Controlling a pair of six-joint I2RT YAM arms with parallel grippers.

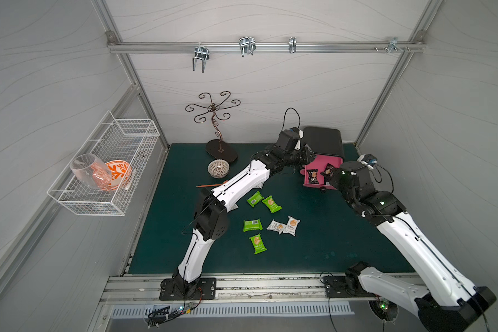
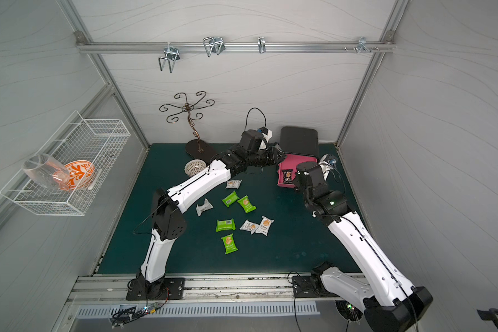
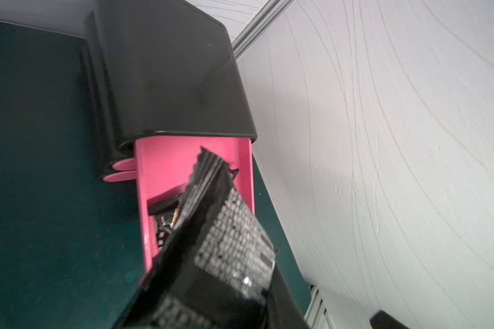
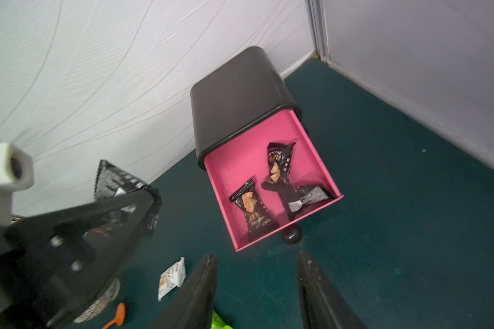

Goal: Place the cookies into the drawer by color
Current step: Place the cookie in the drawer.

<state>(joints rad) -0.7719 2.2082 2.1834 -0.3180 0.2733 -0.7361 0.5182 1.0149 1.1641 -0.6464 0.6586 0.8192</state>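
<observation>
A pink drawer (image 4: 234, 162) stands pulled out of a black cabinet (image 4: 240, 94) at the back right of the mat. Three black cookies lie in it, one at the front (image 4: 251, 205). My left gripper (image 2: 281, 156) hovers at the drawer's left side, shut on another black cookie packet (image 3: 228, 233), whose tip reaches over the drawer. My right gripper (image 4: 255, 256) is open and empty above the mat just in front of the drawer. Several green cookies (image 1: 255, 199) and white cookies (image 1: 291, 225) lie loose mid-mat.
A metal hook stand (image 1: 217, 123) and a small white woven bowl (image 1: 218, 168) sit at the back. An orange spoon (image 1: 210, 185) lies under the left arm. A wire basket (image 1: 110, 172) with a glass and an orange bowl hangs on the left wall.
</observation>
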